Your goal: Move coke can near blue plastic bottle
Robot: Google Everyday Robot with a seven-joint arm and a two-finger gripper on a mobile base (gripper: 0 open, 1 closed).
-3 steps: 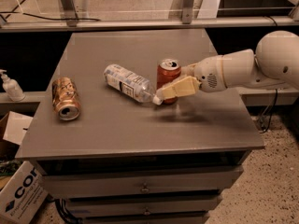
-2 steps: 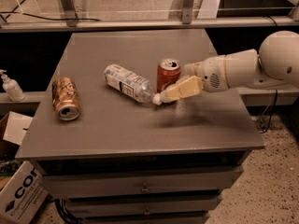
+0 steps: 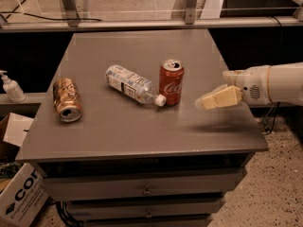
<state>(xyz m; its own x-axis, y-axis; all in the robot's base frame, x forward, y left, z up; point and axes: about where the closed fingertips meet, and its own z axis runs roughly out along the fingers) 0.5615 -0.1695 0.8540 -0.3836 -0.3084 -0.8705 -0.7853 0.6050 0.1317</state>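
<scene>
The red coke can (image 3: 171, 82) stands upright near the middle of the grey table (image 3: 142, 126). The blue plastic bottle (image 3: 134, 85) lies on its side just left of it, its white cap touching or nearly touching the can's base. My gripper (image 3: 214, 99) hovers over the table's right side, well to the right of the can and apart from it, holding nothing.
A gold-brown patterned can (image 3: 66, 100) lies on its side at the table's left. A white pump bottle (image 3: 10, 87) stands on a ledge to the far left. Cardboard boxes (image 3: 19, 197) sit on the floor at the lower left. Drawers are below the tabletop.
My gripper has drawn back to the right, away from the coke can it was next to. The can stays upright beside the bottle's cap.
</scene>
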